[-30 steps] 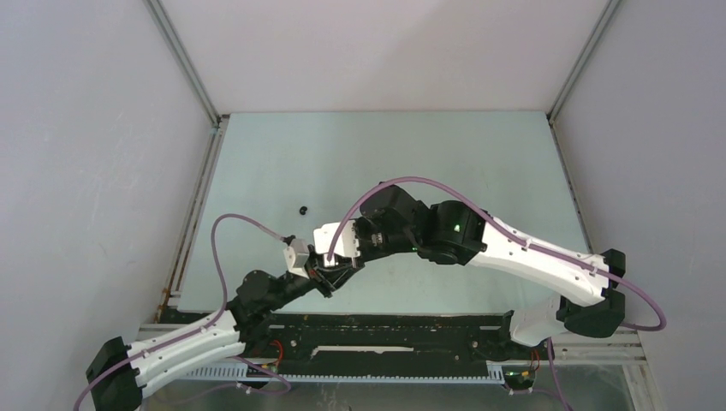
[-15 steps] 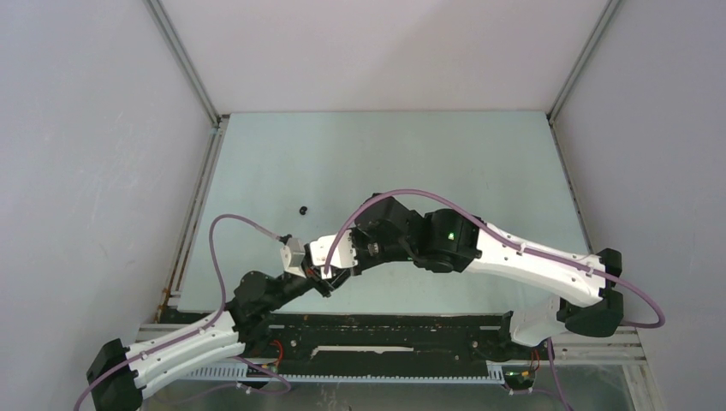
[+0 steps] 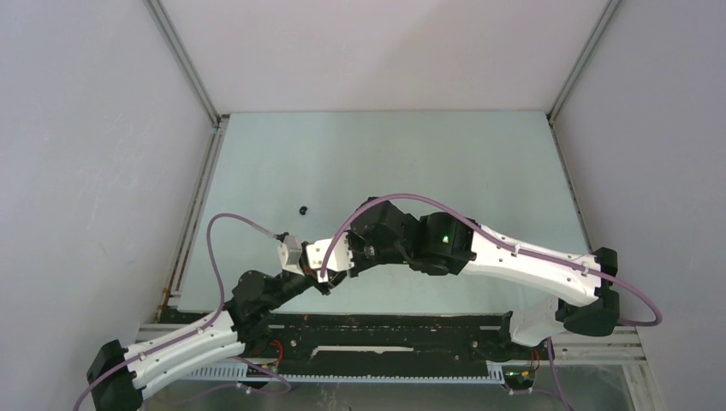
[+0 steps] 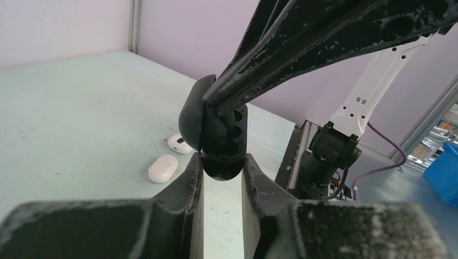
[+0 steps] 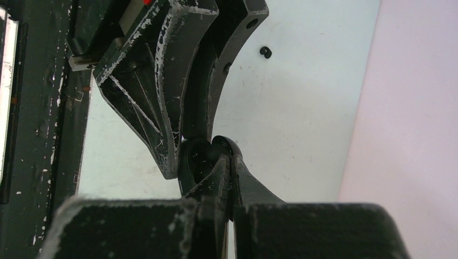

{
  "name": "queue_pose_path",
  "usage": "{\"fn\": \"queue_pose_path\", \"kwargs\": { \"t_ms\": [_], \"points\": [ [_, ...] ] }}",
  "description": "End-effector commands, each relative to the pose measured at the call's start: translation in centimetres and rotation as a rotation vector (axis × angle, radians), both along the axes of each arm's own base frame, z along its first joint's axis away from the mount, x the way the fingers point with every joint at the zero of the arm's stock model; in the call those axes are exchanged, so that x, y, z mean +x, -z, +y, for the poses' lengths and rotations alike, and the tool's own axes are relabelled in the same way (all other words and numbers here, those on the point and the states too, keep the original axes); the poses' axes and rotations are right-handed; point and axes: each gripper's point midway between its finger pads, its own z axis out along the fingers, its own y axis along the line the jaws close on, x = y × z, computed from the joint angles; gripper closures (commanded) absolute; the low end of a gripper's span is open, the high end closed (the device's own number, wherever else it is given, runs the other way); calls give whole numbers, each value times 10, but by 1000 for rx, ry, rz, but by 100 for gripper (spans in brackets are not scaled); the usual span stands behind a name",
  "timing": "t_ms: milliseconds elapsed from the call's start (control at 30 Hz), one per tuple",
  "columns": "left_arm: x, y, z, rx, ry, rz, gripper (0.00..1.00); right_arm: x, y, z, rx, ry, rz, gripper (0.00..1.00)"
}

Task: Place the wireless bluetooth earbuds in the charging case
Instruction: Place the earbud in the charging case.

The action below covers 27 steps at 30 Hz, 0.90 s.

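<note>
Near edge, left of centre: left gripper [image 4: 222, 163] clamps the open black charging case [image 4: 193, 116]; right gripper [image 5: 229, 157] pinched tight, tips at its mouth. A black earbud [image 3: 302, 208] sits beyond, toward the left edge, with the far tabletop [image 3: 385, 154] wide open. Since a second ago the right gripper's tips have barely moved, earbud unmoved.

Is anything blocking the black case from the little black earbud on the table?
Yes. The right hand, shut, sits at the mouth of the open black case, which the left hand grips. The black earbud lies apart on the table.
</note>
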Motion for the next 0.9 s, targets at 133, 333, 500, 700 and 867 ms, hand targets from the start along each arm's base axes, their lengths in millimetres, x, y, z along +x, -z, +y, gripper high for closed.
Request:
{"fn": "queue_pose_path", "kwargs": {
  "t_ms": [133,333,500,700,867],
  "points": [
    [7,-31,9,-95,-58,-22,100,-5,-1,2,-3,-17,-28,100],
    [12,-29,9,-80,-80,-10,100,-6,3,-3,-18,-22,-36,100],
    [12,-30,10,-86,-81,-10,100,-4,6,-5,-25,-15,-48,100],
    [11,-33,11,-96,-82,-12,100,0,8,-6,-21,3,-63,100],
    [10,-35,11,-98,-76,-14,100,8,0,-1,9,39,-92,100]
  ]
}}
